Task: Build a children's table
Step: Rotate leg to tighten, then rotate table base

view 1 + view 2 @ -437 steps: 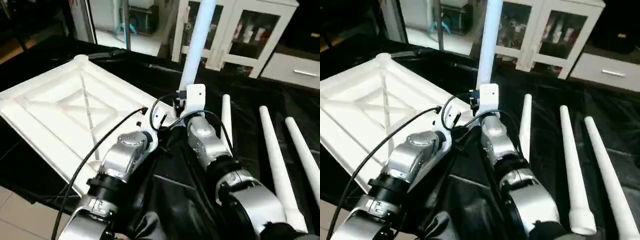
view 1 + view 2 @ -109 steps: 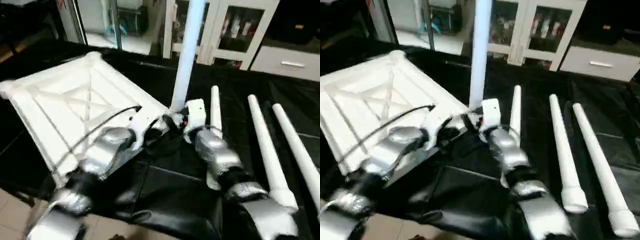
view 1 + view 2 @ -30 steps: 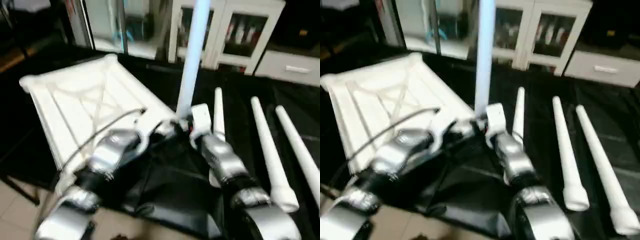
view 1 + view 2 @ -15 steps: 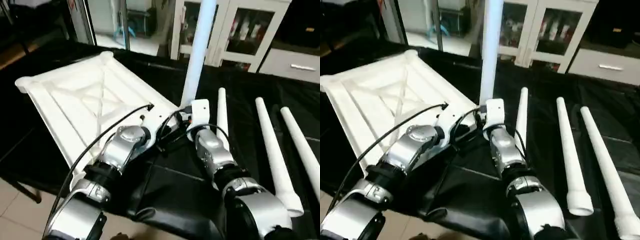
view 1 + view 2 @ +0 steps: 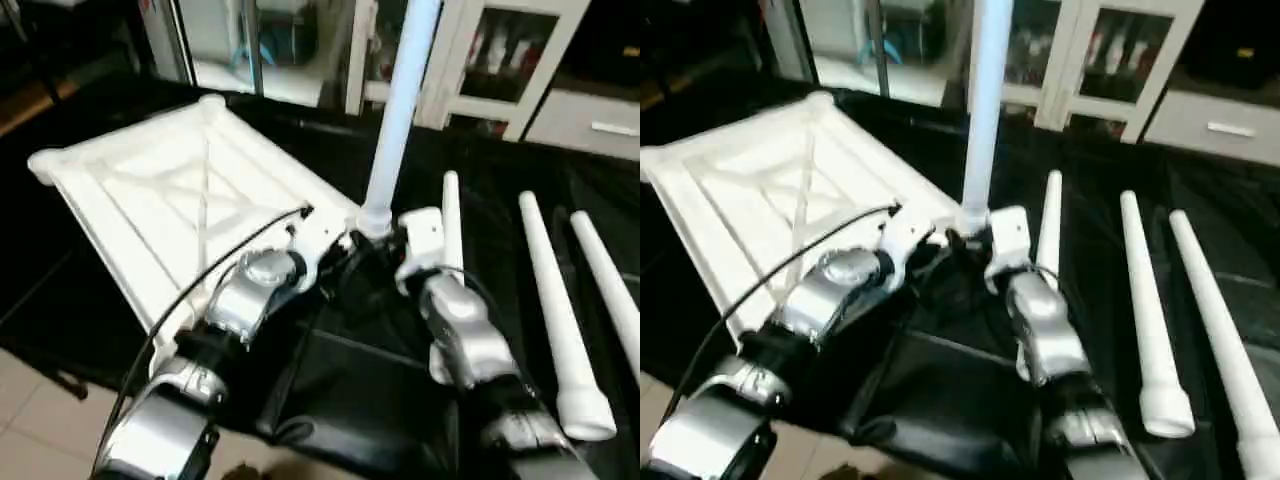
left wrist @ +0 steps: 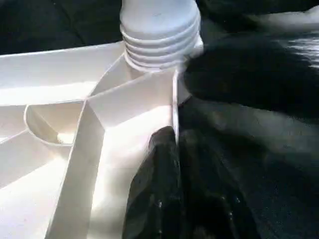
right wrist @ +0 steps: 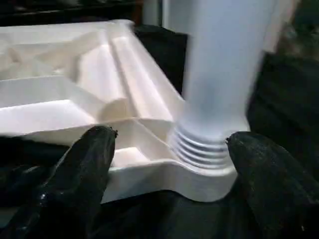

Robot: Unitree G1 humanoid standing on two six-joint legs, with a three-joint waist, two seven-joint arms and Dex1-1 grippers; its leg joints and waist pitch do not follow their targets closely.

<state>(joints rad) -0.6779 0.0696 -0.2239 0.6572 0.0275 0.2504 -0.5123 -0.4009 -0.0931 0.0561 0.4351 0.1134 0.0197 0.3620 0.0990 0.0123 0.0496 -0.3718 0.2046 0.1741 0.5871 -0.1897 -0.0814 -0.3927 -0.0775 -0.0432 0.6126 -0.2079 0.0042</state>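
Upright leg [image 5: 400, 110] stands between the open right fingers [image 7: 84, 164]; closed left fingers [image 6: 164, 189] pinch the tabletop [image 5: 150, 190] rim beside its socket.

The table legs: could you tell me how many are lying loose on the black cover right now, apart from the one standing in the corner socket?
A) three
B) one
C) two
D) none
A: three loose legs lie side by side on the black cover, to the right of the upright leg standing in the corner socket of the table top.
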